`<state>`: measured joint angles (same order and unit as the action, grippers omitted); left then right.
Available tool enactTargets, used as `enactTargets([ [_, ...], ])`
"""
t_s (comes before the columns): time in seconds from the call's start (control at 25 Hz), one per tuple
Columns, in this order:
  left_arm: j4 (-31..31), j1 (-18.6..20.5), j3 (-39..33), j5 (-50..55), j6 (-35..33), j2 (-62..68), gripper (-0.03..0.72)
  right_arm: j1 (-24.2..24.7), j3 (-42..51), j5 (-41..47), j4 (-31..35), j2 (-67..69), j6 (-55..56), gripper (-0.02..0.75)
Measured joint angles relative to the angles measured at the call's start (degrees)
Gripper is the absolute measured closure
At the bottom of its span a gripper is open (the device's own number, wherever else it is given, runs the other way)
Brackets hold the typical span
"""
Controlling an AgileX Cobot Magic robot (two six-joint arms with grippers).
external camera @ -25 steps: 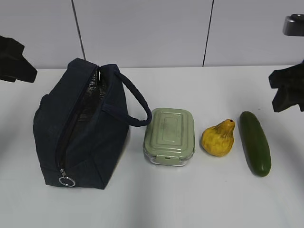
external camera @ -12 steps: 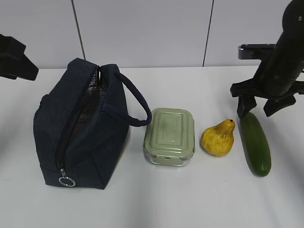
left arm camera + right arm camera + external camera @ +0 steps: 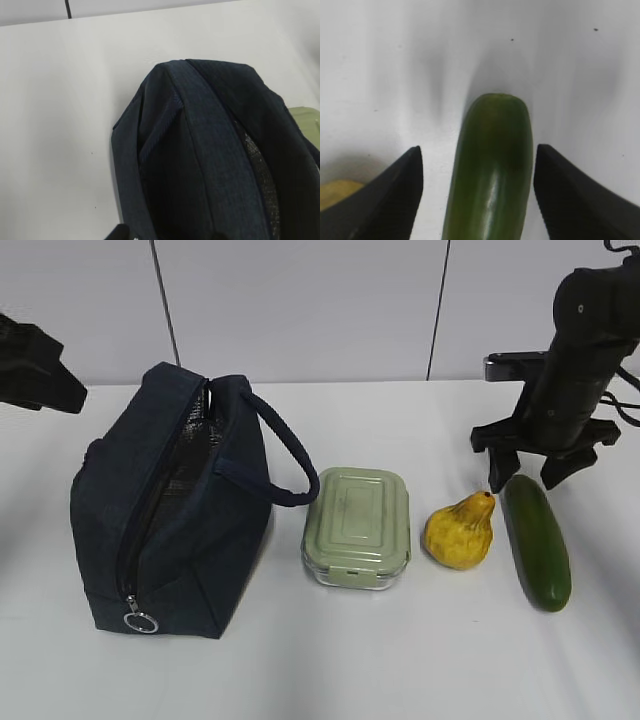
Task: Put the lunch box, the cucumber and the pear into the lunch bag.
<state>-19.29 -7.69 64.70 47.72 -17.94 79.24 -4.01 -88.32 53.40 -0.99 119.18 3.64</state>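
Note:
The dark navy lunch bag [image 3: 170, 500] stands at the left, zipper open, foil lining showing; it fills the left wrist view [image 3: 210, 165]. The green-lidded lunch box [image 3: 358, 525], the yellow pear [image 3: 460, 532] and the dark green cucumber [image 3: 537, 540] lie in a row to its right. My right gripper [image 3: 530, 476] is open and low over the cucumber's far end, one finger on each side, not touching it [image 3: 492, 170]. My left gripper [image 3: 35, 370] hovers above the table left of the bag; only one fingertip [image 3: 120, 233] clearly shows, set far off centre, so it reads as open and empty.
The white table [image 3: 400, 660] runs to a grey panelled wall behind. A sliver of the pear [image 3: 335, 192] shows beside the right gripper's left finger. The bag's handle [image 3: 285, 465] arches toward the lunch box.
My right arm has swung in from the right edge and come down, so its open fingers now straddle the cucumber's far end. The left arm and all objects have stayed put.

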Motion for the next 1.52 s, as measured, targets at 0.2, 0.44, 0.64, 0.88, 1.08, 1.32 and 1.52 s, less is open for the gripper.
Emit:
enactTargets([
  [0.2,0.00,0.00,0.00,-0.74,-0.05,1.83,0.394,0.99,-0.12,0.00,-0.17,1.81,0.34,0.206],
  [0.44,-0.96,0.00,0.00,-0.96,-0.97,3.47,0.394,1.02,-0.45,-0.11,-0.61,4.03,0.33,0.256],
  [0.64,-1.92,0.00,0.00,-0.07,-1.69,3.51,0.394,1.02,-1.06,-0.01,-0.97,4.21,0.45,0.340],
  [0.88,-4.30,0.00,0.00,3.56,-3.27,3.51,0.372,1.02,-3.00,1.00,-1.18,4.21,0.56,0.342],
  [1.08,-5.98,0.00,0.00,5.73,-3.95,3.68,0.361,1.02,-3.35,1.30,-1.21,4.21,0.56,0.343],
  [1.32,-7.51,0.00,0.07,10.49,-5.77,4.72,0.359,1.02,-3.35,1.53,-1.21,3.88,0.56,0.343],
  [1.52,-7.02,0.00,0.07,12.64,-5.82,7.57,0.391,1.02,-3.35,1.53,-1.21,3.04,0.56,0.343],
])
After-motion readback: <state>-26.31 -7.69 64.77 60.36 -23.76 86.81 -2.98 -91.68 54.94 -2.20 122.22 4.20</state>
